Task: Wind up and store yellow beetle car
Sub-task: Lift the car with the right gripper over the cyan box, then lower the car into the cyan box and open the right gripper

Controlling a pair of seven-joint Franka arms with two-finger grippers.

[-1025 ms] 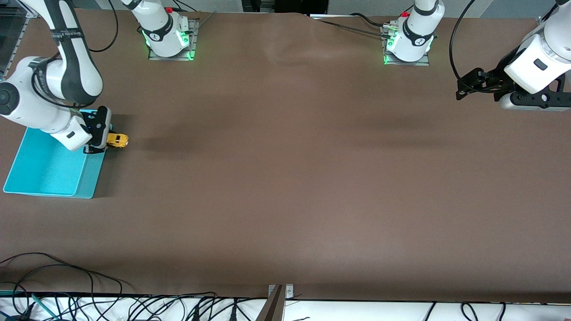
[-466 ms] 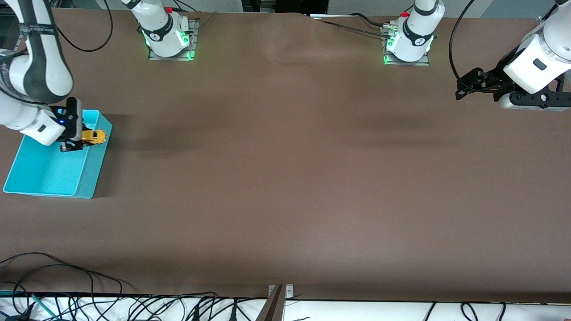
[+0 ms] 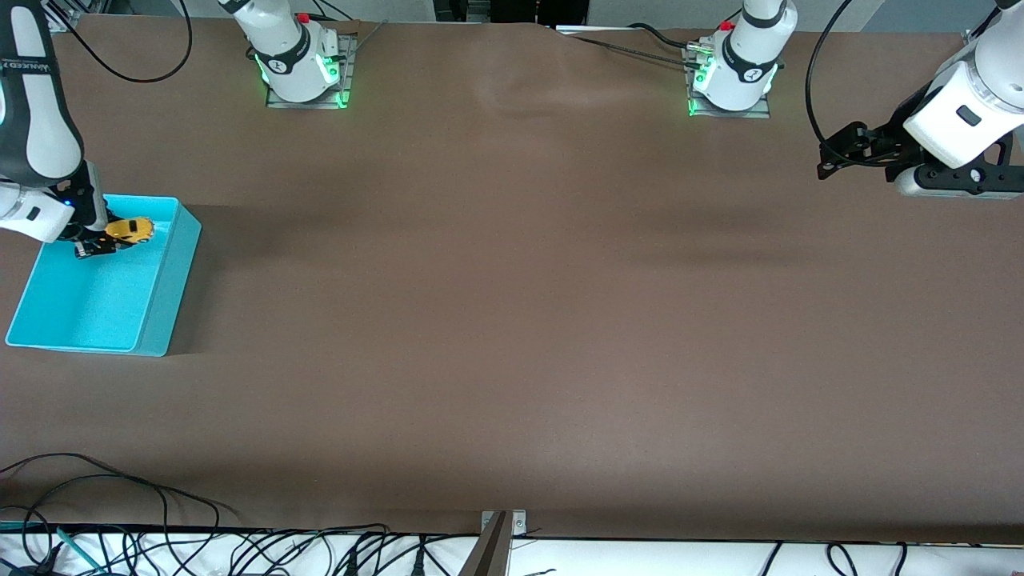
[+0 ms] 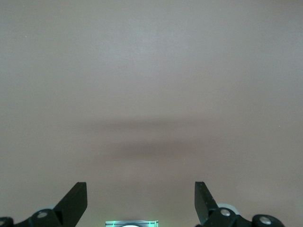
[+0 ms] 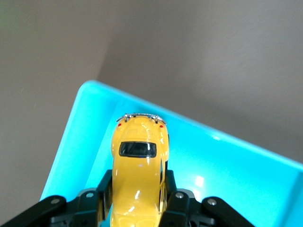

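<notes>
Right gripper (image 5: 137, 198) clamps yellow beetle car (image 5: 138, 161) by its sides over turquoise bin (image 3: 172, 272); light, rigid, glossy shell, prob slippery. Left gripper (image 4: 141, 203) open, waiting

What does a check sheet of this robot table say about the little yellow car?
Surface: brown table, bare in the middle.
Job's things: yellow beetle car held in the air over the turquoise bin, not yet let go.
Clutter: nothing seen.
Grippers: right gripper over the bin, jaws shut on the car; left gripper waits over the left arm's end of the table, jaws open, holding nothing.
Cables: black cables along the table edge nearest the front camera.
Surroundings: two arm bases with green lights.
</notes>
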